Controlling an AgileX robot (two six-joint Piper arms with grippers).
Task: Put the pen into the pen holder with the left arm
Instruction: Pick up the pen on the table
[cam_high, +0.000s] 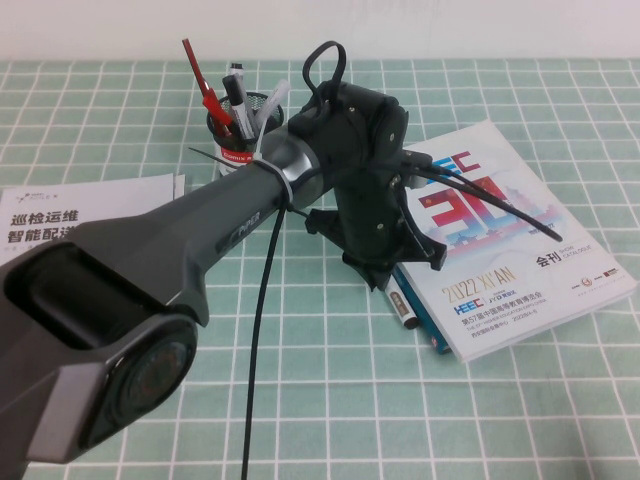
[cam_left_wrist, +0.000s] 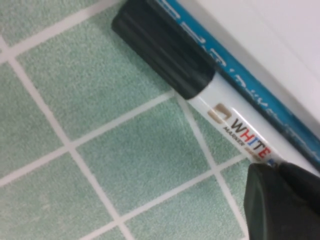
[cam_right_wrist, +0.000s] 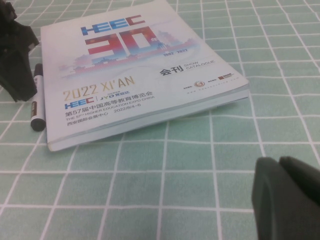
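Dark grey left arm (cam_high: 150, 250) is seen nearest; its left pincer (cam_high: 385, 272) is shut close to the pen (cam_high: 400, 303), lying beside the catalogue (cam_high: 500, 230) for lifting. Behind waits the pen holder (cam_high: 238, 135). Right pincer (cam_right_wrist: 290, 200), parked nearby, is seen closed.

I see the pen's (cam_left_wrist: 227, 112) smooth glossy plastic barrel beside the jaws. The cloth (cam_left_wrist: 115, 165) beneath looks matt, finely textured.

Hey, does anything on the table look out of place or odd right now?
Only the pen: it lies flat on the cloth, tucked along the catalogue's edge, while other pens stand in the pen holder. The shut left gripper is down at it; the right gripper sits apart.
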